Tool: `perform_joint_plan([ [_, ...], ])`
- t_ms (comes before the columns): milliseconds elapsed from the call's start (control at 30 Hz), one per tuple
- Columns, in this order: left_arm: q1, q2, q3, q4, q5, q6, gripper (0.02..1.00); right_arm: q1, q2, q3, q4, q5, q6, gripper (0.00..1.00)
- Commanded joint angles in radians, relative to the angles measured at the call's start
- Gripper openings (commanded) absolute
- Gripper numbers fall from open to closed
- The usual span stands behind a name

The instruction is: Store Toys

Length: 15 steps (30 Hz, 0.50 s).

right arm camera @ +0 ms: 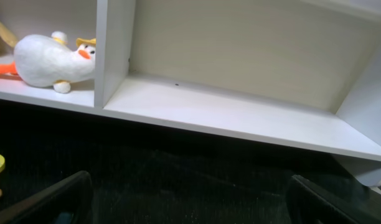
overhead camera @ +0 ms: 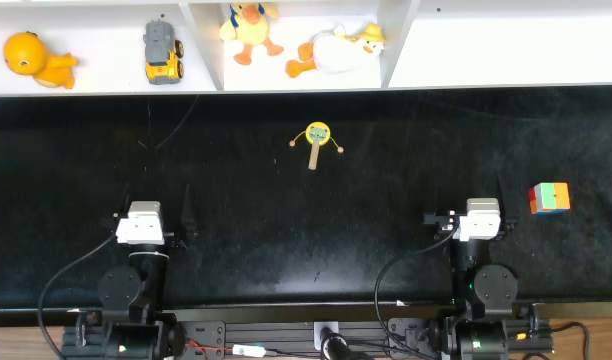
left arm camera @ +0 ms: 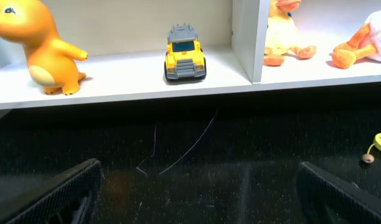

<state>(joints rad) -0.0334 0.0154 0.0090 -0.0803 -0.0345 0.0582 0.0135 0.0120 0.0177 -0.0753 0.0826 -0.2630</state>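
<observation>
Both arms are parked at their bases. left gripper (left arm camera: 197,198) and right gripper (right arm camera: 193,202) are each spread wide, nothing held. Two toys are left on the black table (overhead camera: 226,170): the colour cube (overhead camera: 549,197) sits off to the right of the right arm, and the rattle drum (overhead camera: 317,138) lies flat between the arms, just in front of the shelf (overhead camera: 306,90)'s middle bay. Already shelved: orange figure (overhead camera: 36,58), yellow truck (overhead camera: 163,52), yellow duck plush (overhead camera: 250,30), white duck plush (overhead camera: 336,50). I'd take the cube first with the right arm. Come straight down, fingers square across two opposite flat faces and centred, so it doesn't twist out on closing. Lift clear of the shelf's front lip before moving in, set it down on the right bay (right arm camera: 240,115) floor, and open only once it's resting. The rattle is trickier: its handle is thin and lies against the mat. Gripping across the handle near the head looks safest. Watch the beads on strings, likely snag points.
</observation>
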Motion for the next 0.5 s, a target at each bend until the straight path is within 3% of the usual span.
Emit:
perform_joint_plan([
  [33, -0.009, -0.013, -0.001, -0.003, 0.007, -0.014, 0.998, -0.003, -0.007, -0.013, 0.004, 0.003, -0.003, 0.996],
  [500, -0.009, -0.013, -0.001, -0.003, 0.007, -0.014, 0.998, 0.002, 0.103, 0.019, -0.003, -0.005, -0.003, 0.996],
])
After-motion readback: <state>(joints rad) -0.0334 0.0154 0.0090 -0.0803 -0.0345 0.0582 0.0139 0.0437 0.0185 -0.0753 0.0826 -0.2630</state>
